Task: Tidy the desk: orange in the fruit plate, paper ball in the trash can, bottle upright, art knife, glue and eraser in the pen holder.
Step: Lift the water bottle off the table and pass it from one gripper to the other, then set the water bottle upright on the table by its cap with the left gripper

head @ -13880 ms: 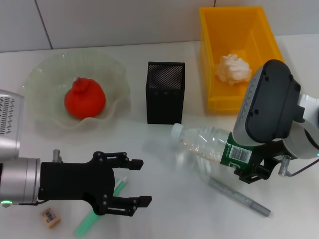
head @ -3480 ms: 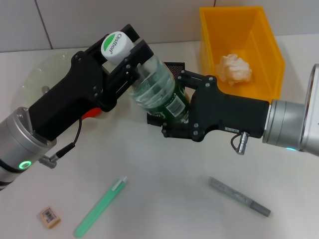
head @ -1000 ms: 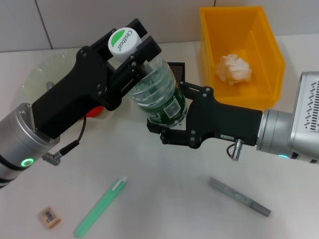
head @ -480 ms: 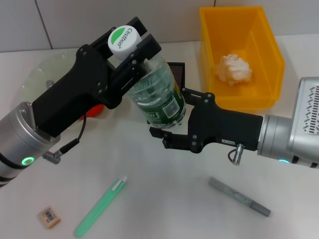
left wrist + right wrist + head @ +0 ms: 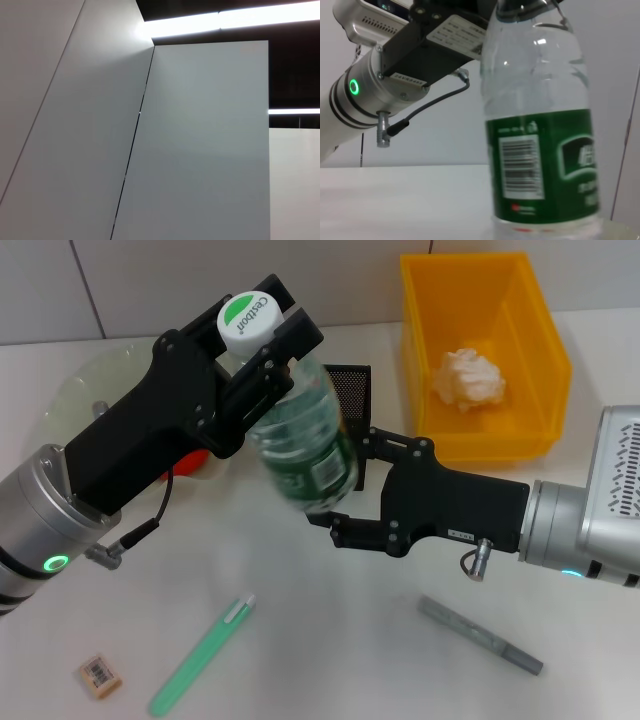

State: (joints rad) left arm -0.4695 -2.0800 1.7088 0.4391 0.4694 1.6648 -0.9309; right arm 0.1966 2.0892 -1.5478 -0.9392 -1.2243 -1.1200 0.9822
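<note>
— Half a second back the right gripper (image 5: 352,487) still flanked the bottle's label; what changed?

— Its fingers have drawn off toward the robot's right. The jaws stand apart with nothing between them, just beside the bottle's (image 5: 296,445) lower end, in front of the pen holder (image 5: 352,390). The bottle's base has swung slightly left and shows blurred.

— And the left gripper (image 5: 262,338)?

— Clamped on the bottle's neck, just under the white cap (image 5: 247,316), holding it above the desk.

— Which way does the bottle point?

— Its long axis runs steeply, cap up and tipped toward the far left, base down toward the near right. In the right wrist view the bottle (image 5: 540,125) looks nearly upright, green label with barcode facing the camera, the left arm (image 5: 395,65) behind it.

— What sits around it?

— The pen holder stands directly behind, partly hidden by bottle and right gripper. To its right the trash can (image 5: 540,310) holds the paper ball (image 5: 468,378). On the left the fruit plate (image 5: 75,390) is mostly covered by the left arm; a sliver of the orange (image 5: 190,462) peeks out below it.

— On the near desk?

— A green pen-like stick (image 5: 200,655), the eraser (image 5: 99,674) at near left, and a grey stick (image 5: 480,635) at near right, all well apart from both grippers.

— The left wrist view?

— Only pale wall panels and a ceiling light.
</note>
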